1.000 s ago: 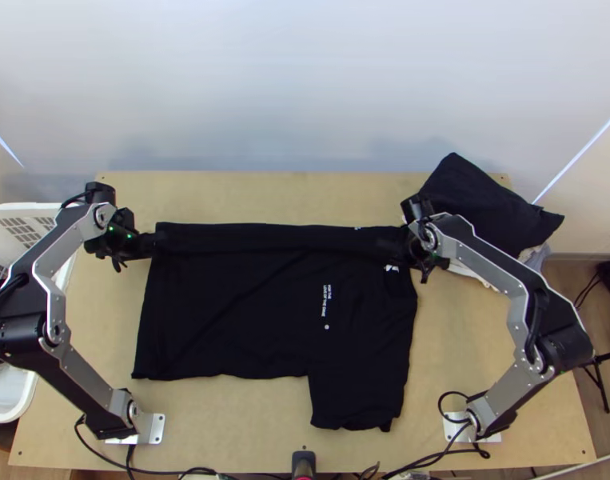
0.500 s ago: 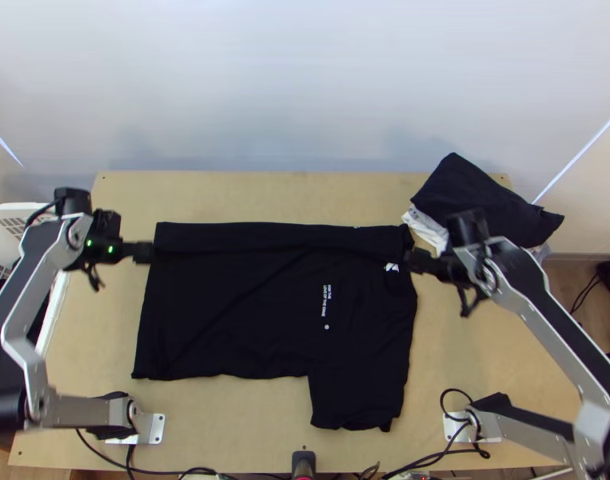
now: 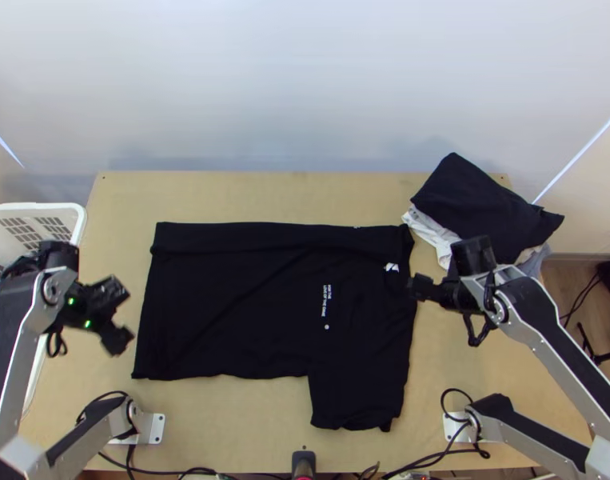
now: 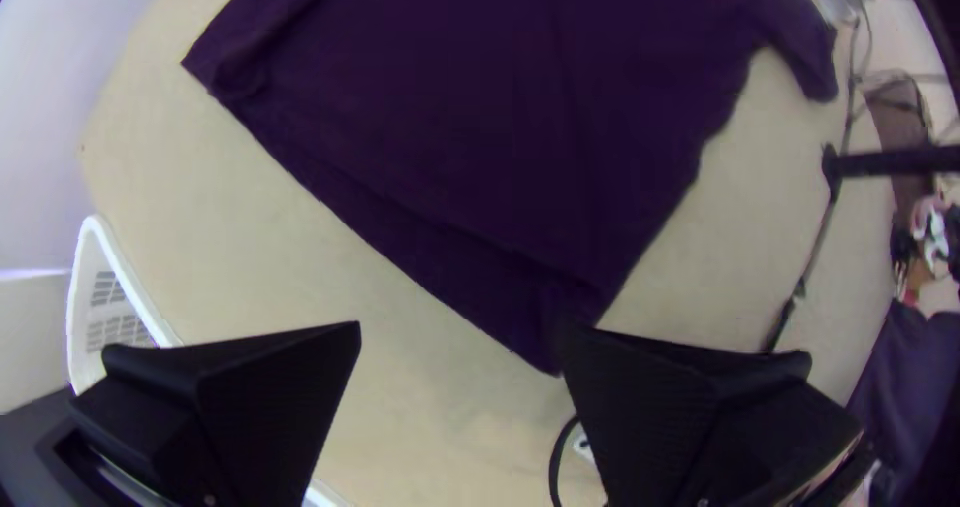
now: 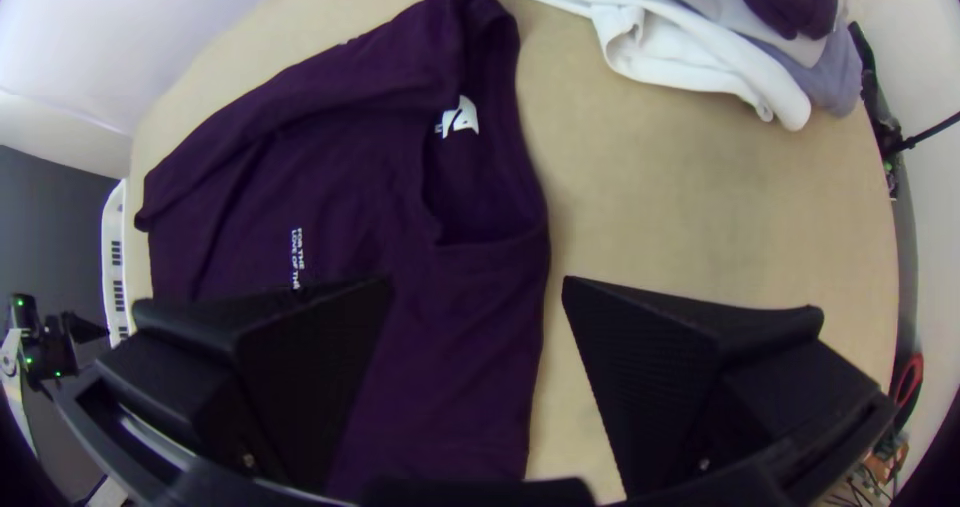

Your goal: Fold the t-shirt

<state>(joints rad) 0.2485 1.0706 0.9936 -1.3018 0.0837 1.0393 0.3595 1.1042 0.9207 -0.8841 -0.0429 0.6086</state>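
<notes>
The fold looks to be in its 1st stage: the black t-shirt (image 3: pixel 249 320) lies spread on the table (image 3: pixel 305 444), hem to the left and collar (image 5: pixel 485 202) to the right, with 1 long strip (image 3: pixel 265 238) turned in along the far side and the near side not yet folded. The next move, as I judge it, calls for the left gripper (image 3: pixel 122 315) to take the near hem corner (image 3: pixel 141 371) while the right gripper (image 3: pixel 419 287) takes the near sleeve (image 3: pixel 356 404) or the shoulder above it, so that the 2 can lift together and lay that side over the body. If they rise unevenly, the sleeve could drag or the panel could crease askew. From left to right, the left gripper is out past the hem, between the white basket (image 3: pixel 81 220) and the shirt; its 2 fingers are parted with nothing between them, and the left wrist view shows the near hem corner close by 1 fingertip. The shirt's body fills the middle, its sleeve reaching toward the near edge. The right gripper is at the collar end, also released and holding no cloth: in the right wrist view 1 finger overlaps the shirt and the other sits past its edge, though I cannot tell whether either touches. Beyond it, at the far right, is a pile of clothes (image 3: pixel 488 200).
</notes>
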